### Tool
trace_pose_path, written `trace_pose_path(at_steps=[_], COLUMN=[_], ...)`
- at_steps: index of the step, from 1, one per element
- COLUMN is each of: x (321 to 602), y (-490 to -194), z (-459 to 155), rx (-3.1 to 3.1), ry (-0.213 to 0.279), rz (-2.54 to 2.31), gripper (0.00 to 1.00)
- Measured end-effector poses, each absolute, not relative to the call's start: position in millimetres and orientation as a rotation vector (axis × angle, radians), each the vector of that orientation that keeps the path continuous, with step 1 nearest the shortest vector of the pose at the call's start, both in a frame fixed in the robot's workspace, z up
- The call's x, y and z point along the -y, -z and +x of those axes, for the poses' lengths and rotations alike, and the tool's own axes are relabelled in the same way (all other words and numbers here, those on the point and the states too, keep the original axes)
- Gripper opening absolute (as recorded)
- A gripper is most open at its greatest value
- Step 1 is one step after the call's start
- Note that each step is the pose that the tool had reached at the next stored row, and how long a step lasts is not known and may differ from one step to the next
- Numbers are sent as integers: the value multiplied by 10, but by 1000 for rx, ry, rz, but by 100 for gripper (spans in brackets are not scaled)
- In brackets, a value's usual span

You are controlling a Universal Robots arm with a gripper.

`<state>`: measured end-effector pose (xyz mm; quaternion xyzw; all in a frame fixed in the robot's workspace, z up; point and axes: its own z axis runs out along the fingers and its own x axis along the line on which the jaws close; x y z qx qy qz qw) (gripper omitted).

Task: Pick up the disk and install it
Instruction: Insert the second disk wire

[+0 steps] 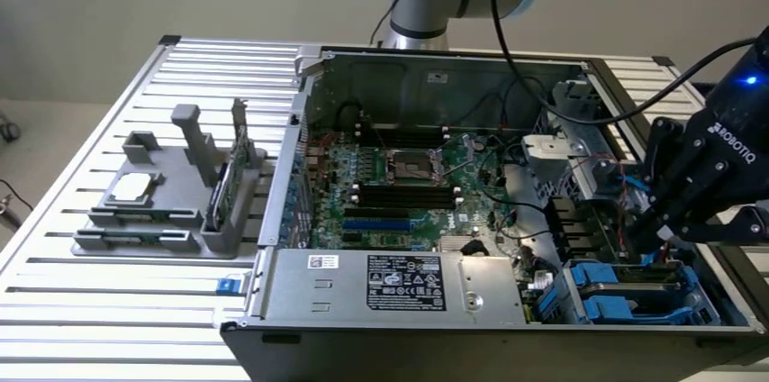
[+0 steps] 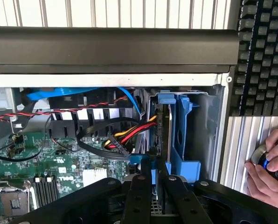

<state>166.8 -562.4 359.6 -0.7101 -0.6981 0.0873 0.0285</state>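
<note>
A Robotiq gripper point(image 1: 664, 236) on a Universal Robots arm reaches into the drive bay point(image 2: 202, 126) at the front corner of an open desktop tower point(image 1: 481, 220), on the exterior view's right. In the wrist view its fingers point(image 2: 140, 196) sit close together around the edge of the disk point(image 2: 160, 133), which stands on edge in its blue bracket point(image 2: 181, 135) inside the bay, seemingly most of the way in; whether it is fully seated is hard to judge from this angle. Red, yellow and black power leads point(image 2: 129, 135) hang just beside the slot. Doing this step well appears to mean keeping the drive square to the bay rails and clear of those cables. A person's hand point(image 2: 269, 168) rests on a knob beside a keyboard point(image 2: 265, 56). A parts fixture point(image 1: 168, 202) stands well apart on the slatted table point(image 1: 72, 310).
</note>
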Motion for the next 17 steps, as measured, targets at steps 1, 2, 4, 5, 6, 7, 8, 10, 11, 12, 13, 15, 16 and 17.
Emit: trace_pose_path(at_steps=[1, 2, 4, 5, 6, 7, 8, 10, 11, 12, 13, 15, 16, 17], x=[5635, 5646, 5662, 5668, 5673, 5677, 5679, 5680, 5680, 5680, 5680, 5681, 5681, 5683], y=[-3590, -3585, -3577, -3572, -3563, -3552, -3539, -3513, -3501, -3490, -3484, -3477, -3473, -3469], z=[1668, 1668, 1668, 1668, 1668, 1669, 1669, 1669, 1669, 1671, 1675, 1686, 1692, 1696], rx=[2155, 2157, 2160, 2161, 2163, 2165, 2167, 2170, 2172, 2173, 2175, 2177, 2177, 2178], ry=[-270, -270, -271, -271, -271, -271, -271, -270, -269, -268, -267, -266, -265, -263], rz=[-2190, -2188, -2185, -2183, -2181, -2179, -2177, -2172, -2170, -2168, -2166, -2161, -2159, -2157], gripper=[16, 16, 16, 16, 16, 16, 16, 16, 16, 16, 16, 16, 16, 16])
